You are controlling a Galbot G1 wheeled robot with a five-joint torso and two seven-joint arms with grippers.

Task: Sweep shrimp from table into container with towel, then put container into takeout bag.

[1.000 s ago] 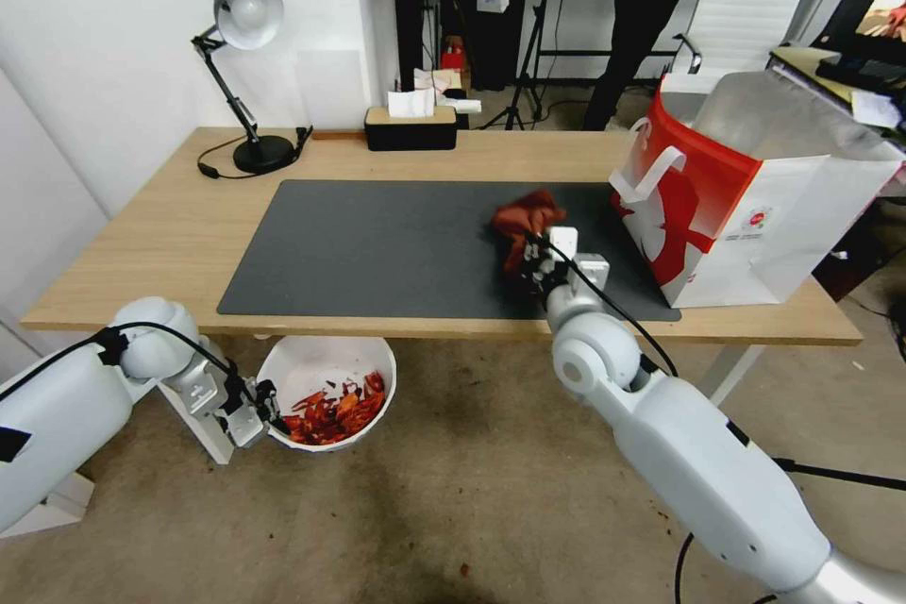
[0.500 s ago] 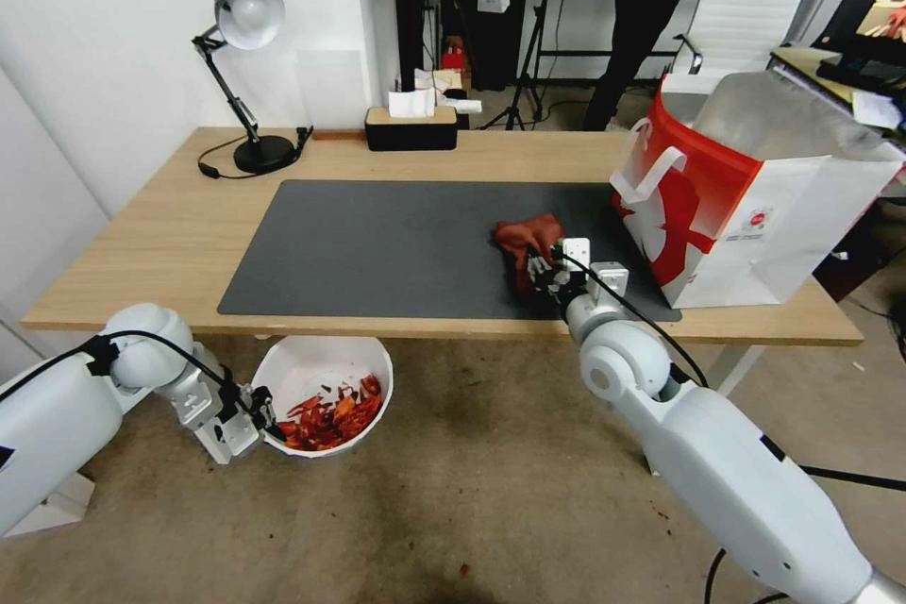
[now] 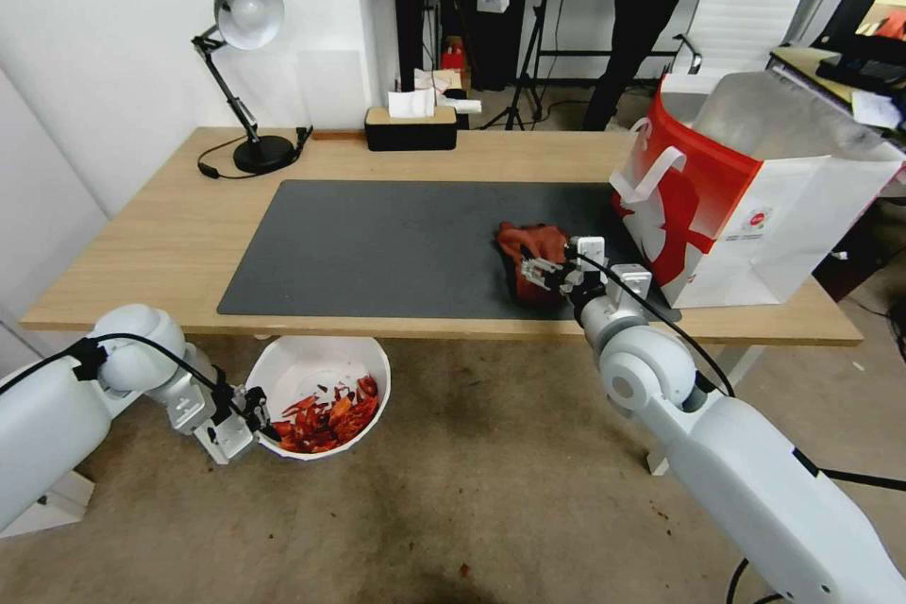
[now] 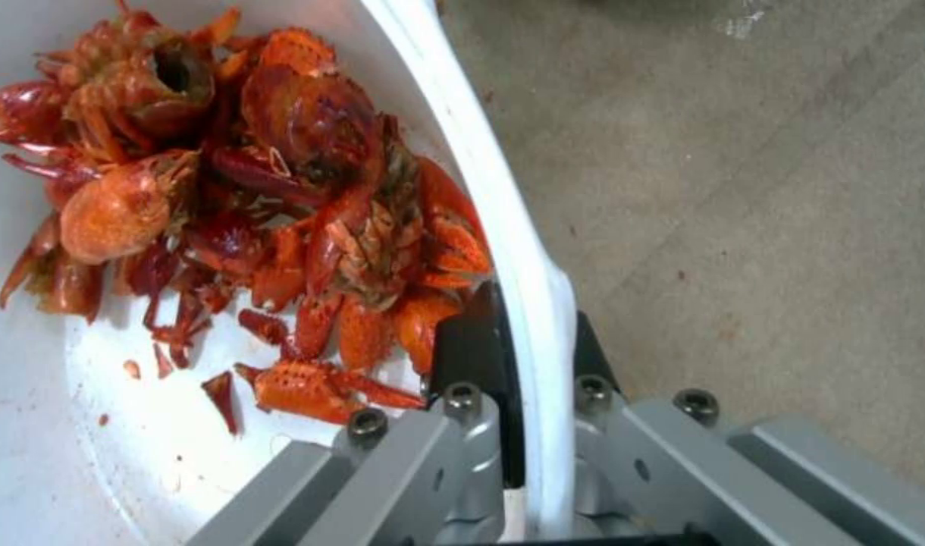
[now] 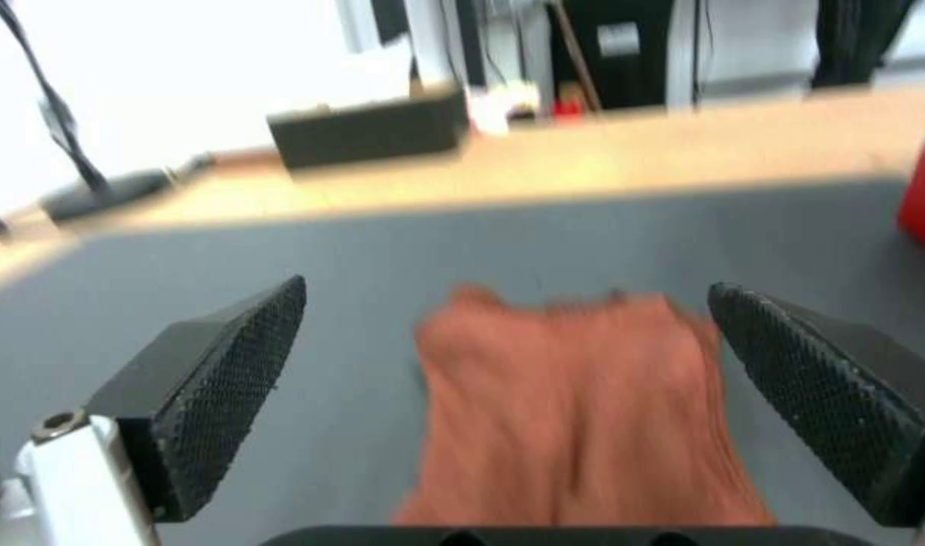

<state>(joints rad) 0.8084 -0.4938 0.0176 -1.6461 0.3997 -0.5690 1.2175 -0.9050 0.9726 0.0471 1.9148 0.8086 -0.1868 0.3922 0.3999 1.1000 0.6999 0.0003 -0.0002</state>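
The white container (image 3: 311, 368) hangs below the table's front edge, over the floor, with the red-orange shrimp (image 3: 326, 415) piled inside it. My left gripper (image 3: 257, 417) is shut on the container's rim (image 4: 528, 303), one finger inside and one outside, beside the shrimp (image 4: 280, 197). The rust-red towel (image 3: 530, 250) lies crumpled on the dark mat of the table (image 3: 377, 245). My right gripper (image 3: 540, 269) is open just over the towel's near side; its pads (image 5: 230, 379) stand wide apart on either side of the towel (image 5: 574, 409). The red and white takeout bag (image 3: 746, 198) stands open at the table's right end.
A black desk lamp (image 3: 247, 66) and a black tissue box (image 3: 411, 125) stand along the table's back edge. Bare floor lies under the container. A person stands in the room behind the table.
My right gripper has let go of the towel, which dropped flat onto the mat, and rose slightly. The left arm has shifted the container slightly.
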